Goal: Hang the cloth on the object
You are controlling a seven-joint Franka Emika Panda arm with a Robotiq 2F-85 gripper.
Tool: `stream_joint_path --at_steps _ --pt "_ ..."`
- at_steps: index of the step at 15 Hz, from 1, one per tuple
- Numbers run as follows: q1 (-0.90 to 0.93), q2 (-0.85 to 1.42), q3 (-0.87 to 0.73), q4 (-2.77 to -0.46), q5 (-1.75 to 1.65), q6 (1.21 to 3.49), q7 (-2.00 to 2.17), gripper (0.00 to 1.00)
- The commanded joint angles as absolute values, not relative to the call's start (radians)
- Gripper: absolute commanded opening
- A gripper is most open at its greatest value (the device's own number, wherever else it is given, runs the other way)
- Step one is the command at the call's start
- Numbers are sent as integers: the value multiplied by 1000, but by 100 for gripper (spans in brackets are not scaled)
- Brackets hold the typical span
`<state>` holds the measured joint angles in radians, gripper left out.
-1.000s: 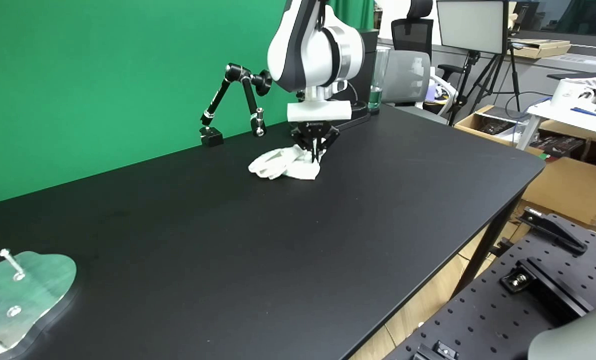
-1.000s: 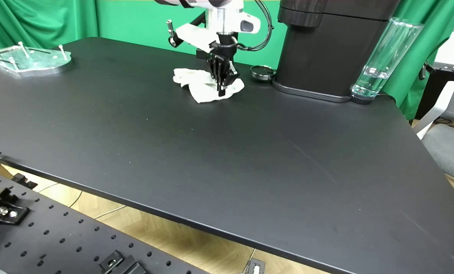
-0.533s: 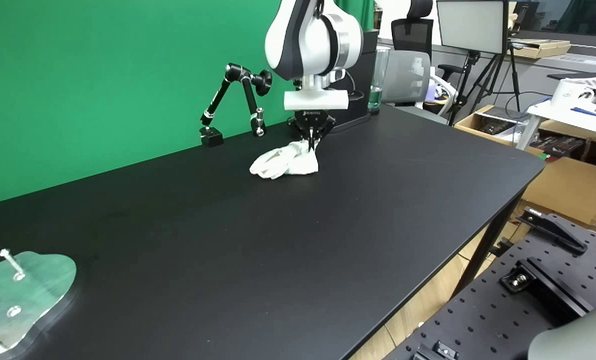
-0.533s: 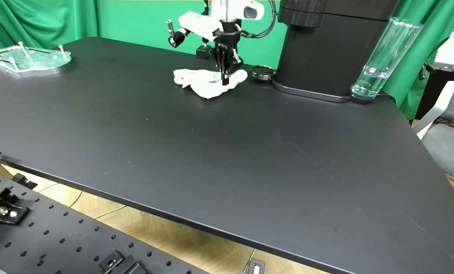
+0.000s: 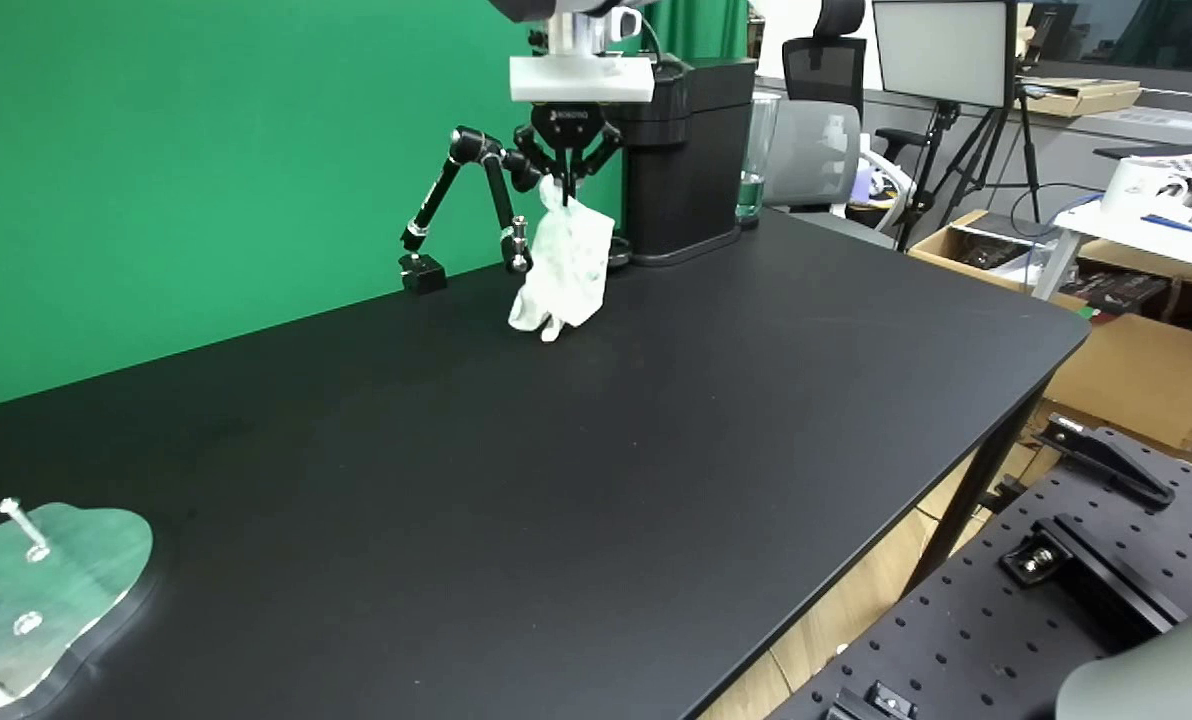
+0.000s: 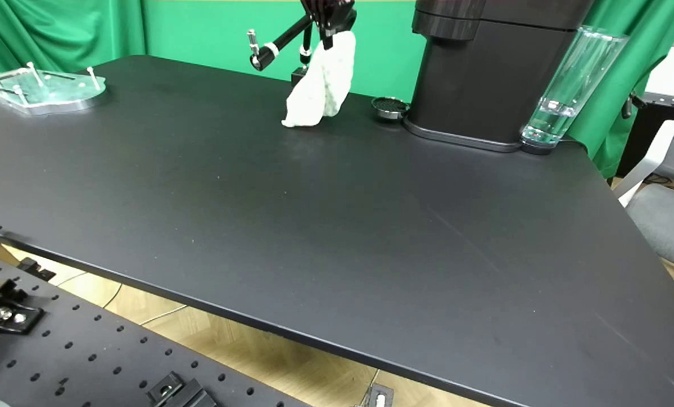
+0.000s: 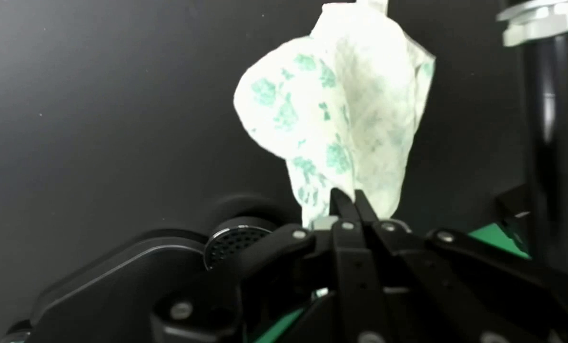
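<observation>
The white cloth with green print hangs down in folds from my gripper. The cloth also shows in an exterior view and in the wrist view. My gripper is shut on the cloth's upper part, pinched between the fingertips. I cannot tell whether the cloth's lower end touches the table. A black jointed arm stand rises at the table's back edge, just left of the cloth. The stand shows in an exterior view and at the right of the wrist view. The cloth hides part of the stand.
A black coffee machine with a clear water tank stands right of the cloth. A small round metal drip dish lies by its base. A green glass plate with pegs lies at the table's far end. A green wall is behind.
My gripper has risen well above the table and moved left in an exterior view, toward the stand. The cloth, crumpled on the table before, now hangs stretched from the fingers.
</observation>
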<state>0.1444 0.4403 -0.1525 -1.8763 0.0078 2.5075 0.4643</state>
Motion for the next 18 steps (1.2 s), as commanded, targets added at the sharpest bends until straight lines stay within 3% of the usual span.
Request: stream_joint_path --at_steps 1,18 --pt "155 367 -111 -1859 -20 2423 457 0" --pt "185 389 98 -1853 29 2306 265 0"
